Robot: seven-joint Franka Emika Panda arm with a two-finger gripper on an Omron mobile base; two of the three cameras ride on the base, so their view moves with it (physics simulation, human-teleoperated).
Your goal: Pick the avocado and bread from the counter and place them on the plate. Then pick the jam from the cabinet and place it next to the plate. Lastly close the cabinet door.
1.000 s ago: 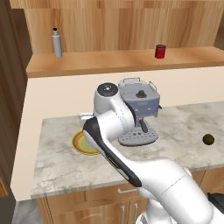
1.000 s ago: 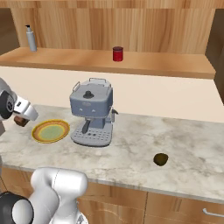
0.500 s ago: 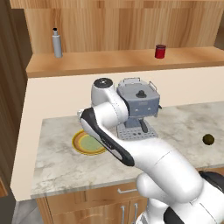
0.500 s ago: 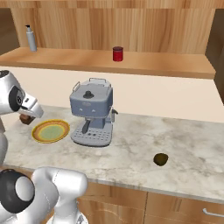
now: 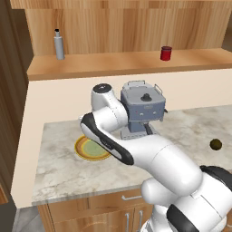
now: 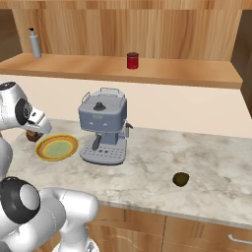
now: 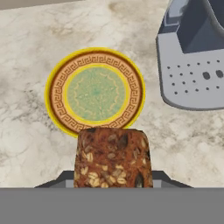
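Since the earlier frames the arm has swung further over the left part of the table (image 6: 147,172), bringing the tool (image 6: 33,134) from the far left edge of the right base view to a spot just left of the plate (image 6: 56,147), with the bread (image 6: 32,136) carried along in it. From the hand view the tool (image 7: 113,181) is pinched on the bread (image 7: 112,157), a brown seeded block standing up between the tips, and the plate (image 7: 95,92) lies beyond it with its pale green centre bare. From the left base view the plate (image 5: 93,148) sits on the marbled table (image 5: 59,167), partly behind the arm, with the grey coffee machine (image 5: 142,111) just to its right. The avocado (image 6: 181,179) lies on the near right part of the table, well apart from the plate and the coffee machine (image 6: 103,127); in the left base view the avocado (image 5: 215,144) is at the far right. On the wooden shelf (image 6: 123,69) above stand a red jar (image 6: 132,60) and a grey bottle (image 6: 35,43), well apart from each other.
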